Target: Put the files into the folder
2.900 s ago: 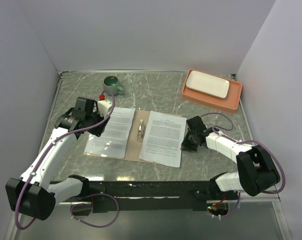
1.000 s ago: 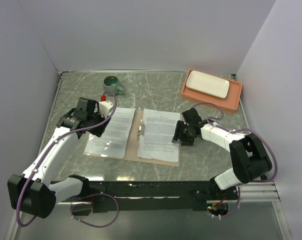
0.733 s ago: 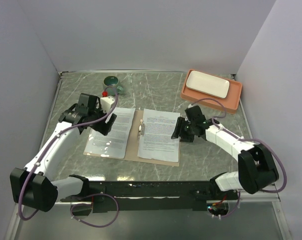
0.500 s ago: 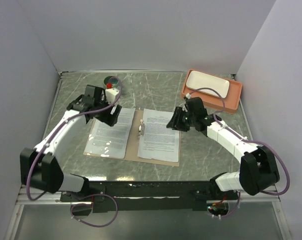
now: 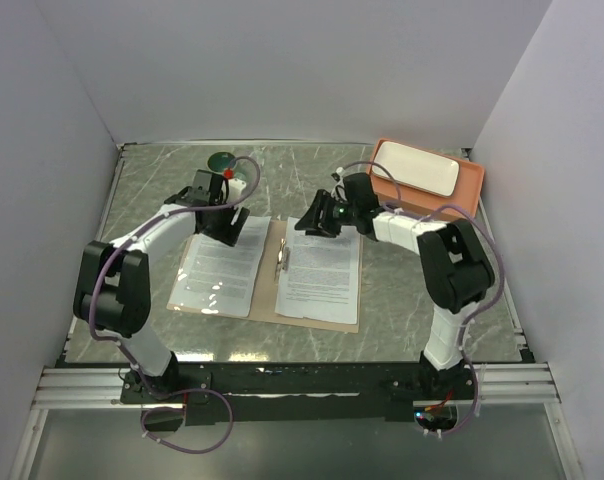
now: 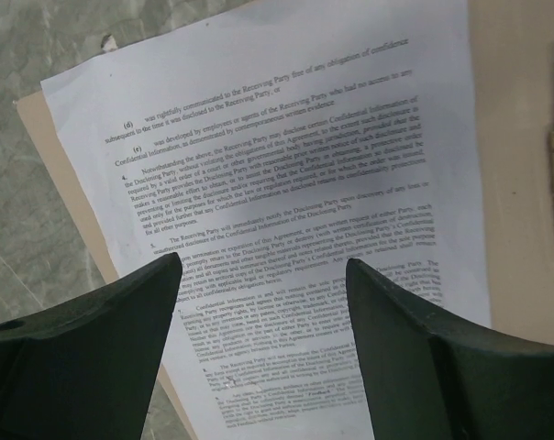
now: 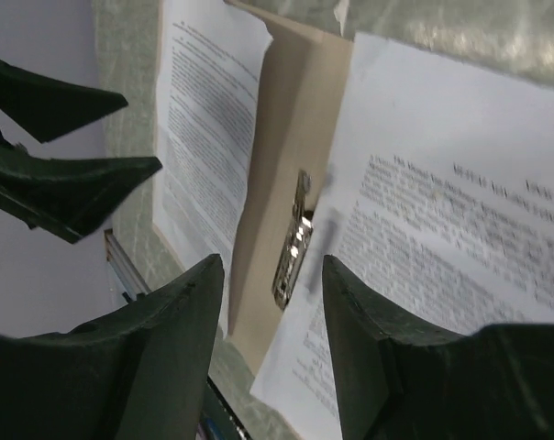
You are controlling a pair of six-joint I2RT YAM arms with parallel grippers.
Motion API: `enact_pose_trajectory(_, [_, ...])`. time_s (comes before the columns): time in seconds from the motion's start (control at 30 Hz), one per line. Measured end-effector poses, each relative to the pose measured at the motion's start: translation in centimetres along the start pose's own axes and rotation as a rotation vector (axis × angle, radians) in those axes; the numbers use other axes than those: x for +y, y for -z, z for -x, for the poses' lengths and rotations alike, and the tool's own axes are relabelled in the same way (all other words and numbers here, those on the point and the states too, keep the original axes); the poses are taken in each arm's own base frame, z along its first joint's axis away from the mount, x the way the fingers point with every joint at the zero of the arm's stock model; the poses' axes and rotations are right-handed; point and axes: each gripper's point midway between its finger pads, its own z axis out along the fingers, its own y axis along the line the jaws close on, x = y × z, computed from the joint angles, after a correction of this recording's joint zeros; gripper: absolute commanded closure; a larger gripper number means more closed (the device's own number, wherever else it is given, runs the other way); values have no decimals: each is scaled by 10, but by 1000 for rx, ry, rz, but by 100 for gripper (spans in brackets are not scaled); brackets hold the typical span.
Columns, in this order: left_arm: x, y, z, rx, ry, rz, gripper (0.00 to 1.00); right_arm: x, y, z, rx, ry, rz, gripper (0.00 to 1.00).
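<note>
Top view: the tan folder (image 5: 275, 272) lies open and flat on the marble-patterned table (image 5: 412, 290), its metal clip (image 5: 282, 258) at the centre fold. One printed sheet (image 5: 222, 268) rests on the left half and a second sheet (image 5: 323, 270) on the right half, whose near and right edges lie within the cardboard.

The left gripper (image 5: 236, 224) hangs over the far end of the left sheet. The right gripper (image 5: 306, 222) hangs over the far end of the right sheet, close to the fold. An orange tray (image 5: 469, 196) holding a white plate (image 5: 414, 167) sits at the far right corner, and a green cup (image 5: 222, 160) sits far left.

Left wrist view: the dark fingers (image 6: 94, 357) stand wide apart with nothing between them, above the text of the left sheet (image 6: 286, 174). Right wrist view: the jaws are parted and empty, framing the clip (image 7: 295, 240) below.
</note>
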Motion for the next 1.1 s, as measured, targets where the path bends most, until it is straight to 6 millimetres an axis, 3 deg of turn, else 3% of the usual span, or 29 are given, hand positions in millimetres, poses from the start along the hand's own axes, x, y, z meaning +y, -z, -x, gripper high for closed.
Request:
enact_pose_trajectory(0.37, [9,-20,-35,53,-11,72,22,10,-49,26,13,5,103,44])
enact_pose_trajectory(0.7, [11,-32,-55,85,-19,90,23,-3,-78,9,71,-8,85,43])
enact_pose_trajectory(1.1, [12,-34,-52,57,-28,99,26,1,-86,4,89,-8,93,43])
